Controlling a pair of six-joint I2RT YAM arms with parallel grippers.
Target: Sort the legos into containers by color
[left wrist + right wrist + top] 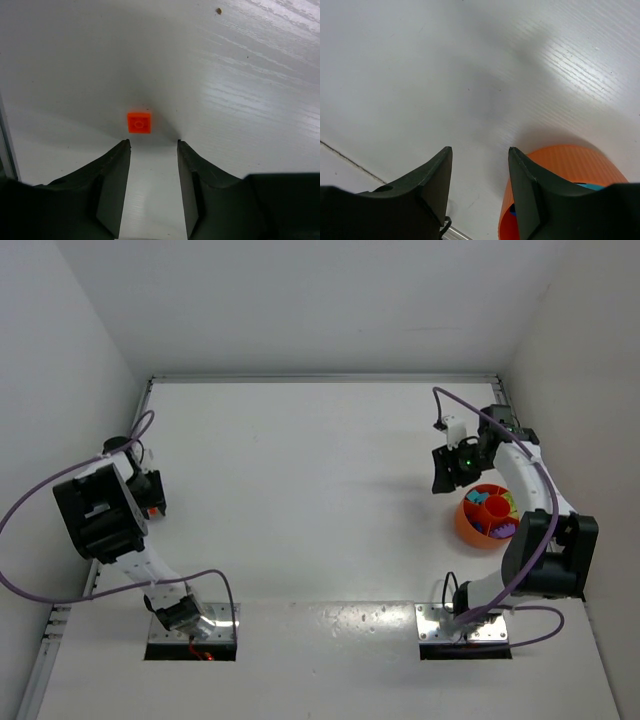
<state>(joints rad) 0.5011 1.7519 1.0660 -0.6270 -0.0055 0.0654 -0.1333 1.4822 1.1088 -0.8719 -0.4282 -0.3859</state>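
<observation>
A small orange lego (139, 122) lies flat on the white table just beyond my left gripper's (152, 143) fingertips; the jaws are open and empty. In the top view the left gripper (153, 492) sits at the far left with the lego (153, 510) beside it. The round orange bowl (466, 525) stands at the right and holds teal, blue, purple and yellow-green bricks in its compartments. My right gripper (442, 472) hovers just left of and beyond the bowl, open and empty. In the right wrist view the gripper (480, 149) is over bare table, with the bowl's wall (570, 162) behind the right finger.
White walls close the table at the back, left and right. A metal rail (60, 615) runs along the left edge near the lego. A seam and the two base plates lie at the near edge.
</observation>
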